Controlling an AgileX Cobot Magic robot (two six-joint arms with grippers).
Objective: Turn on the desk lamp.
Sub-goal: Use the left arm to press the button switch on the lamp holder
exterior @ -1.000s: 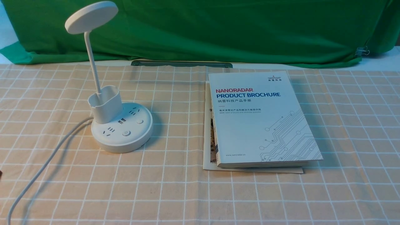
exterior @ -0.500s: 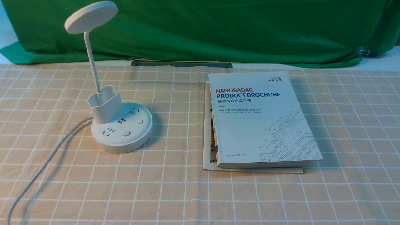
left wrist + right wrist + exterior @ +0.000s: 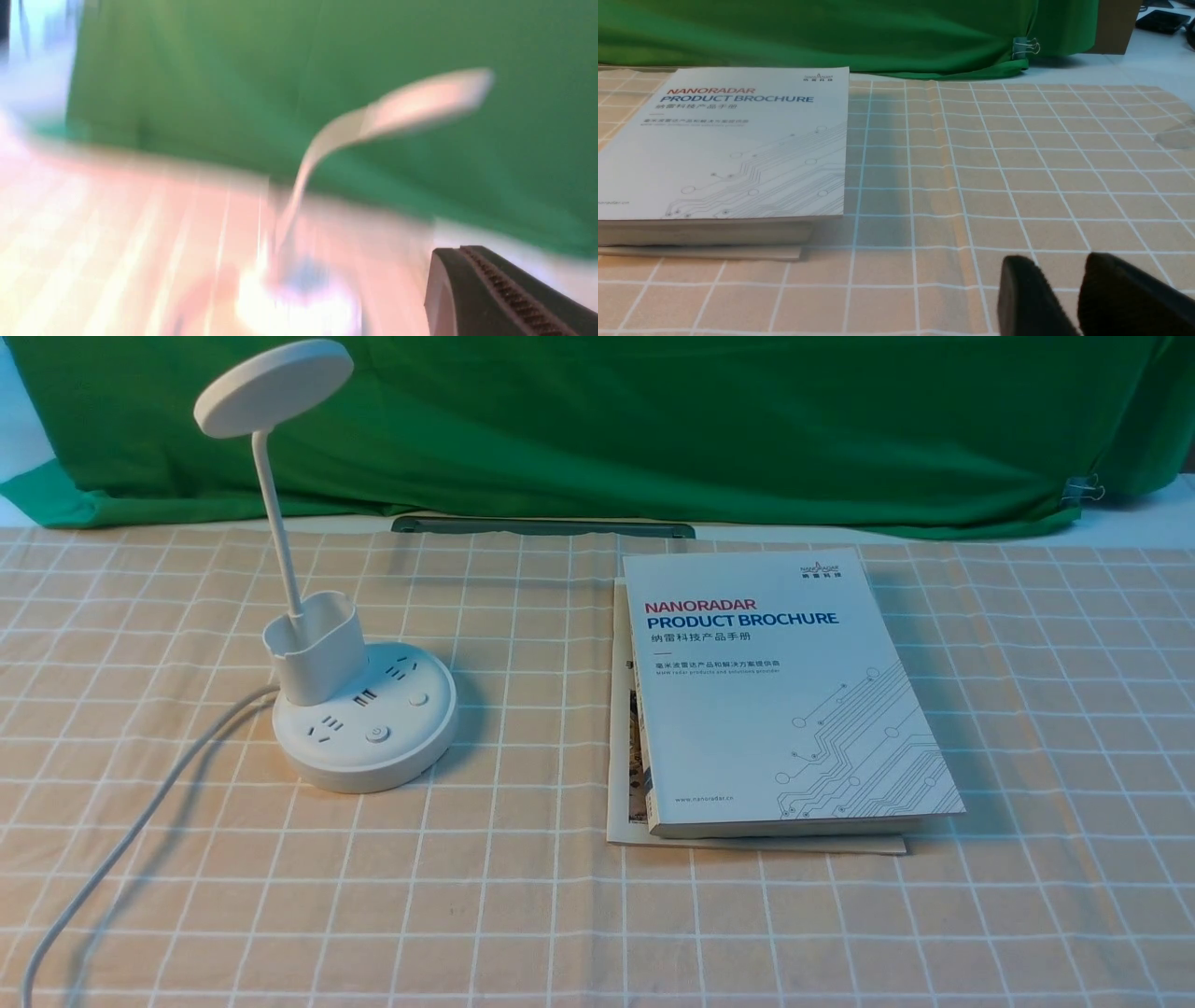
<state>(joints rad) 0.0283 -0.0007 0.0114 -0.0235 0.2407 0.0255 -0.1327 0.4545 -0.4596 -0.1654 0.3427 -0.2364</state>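
Observation:
The all-white desk lamp stands at the left of the checked tablecloth. Its disc head sits on a thin neck above an oval cup and a round base with sockets and a round button. Its white cord runs off toward the front left. No light shows from the head. Neither gripper shows in the front view. The left wrist view is heavily blurred; the lamp is ahead of my left gripper, whose fingers are pressed together. My right gripper hangs low over bare cloth with a small gap between its fingers, empty.
A white "Nanoradar Product Brochure" book lies on a thinner booklet right of centre; it also shows in the right wrist view. A green cloth covers the back, with a binder clip at the right.
A dark bit at the front view's left edge one second ago has gone out of frame. The lamp and book have not moved.

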